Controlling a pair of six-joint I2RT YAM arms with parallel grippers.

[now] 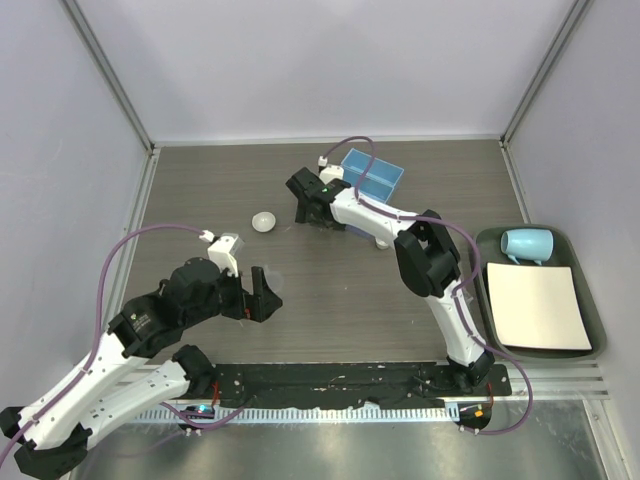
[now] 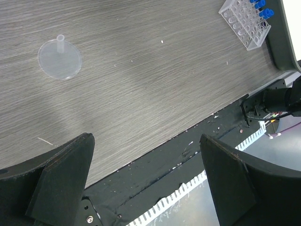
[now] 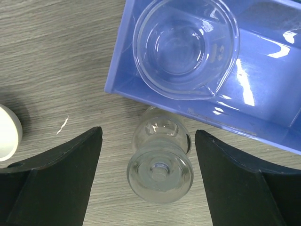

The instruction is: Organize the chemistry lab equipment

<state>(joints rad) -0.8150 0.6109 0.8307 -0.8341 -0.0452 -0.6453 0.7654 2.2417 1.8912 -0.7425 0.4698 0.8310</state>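
In the right wrist view my right gripper (image 3: 148,157) is open around a small clear glass vessel (image 3: 160,162) that stands upright on the table, against the outer wall of the blue tray (image 3: 263,120). Neither finger touches the vessel. A clear beaker (image 3: 186,47) stands in the tray compartment beyond it. A white round dish (image 3: 7,132) shows at the left edge. From above, the right gripper (image 1: 308,207) sits between the dish (image 1: 263,221) and the tray (image 1: 371,172). My left gripper (image 1: 258,293) is open and empty. The left wrist view shows a clear tube rack (image 2: 245,21) with blue-capped tubes.
A flat clear disc with a short stem (image 2: 59,58) lies on the wood table ahead of my left gripper (image 2: 148,155). A dark green tray (image 1: 590,300) at the right holds a white sheet and a pale blue mug (image 1: 527,244). The black base strip runs along the near edge.
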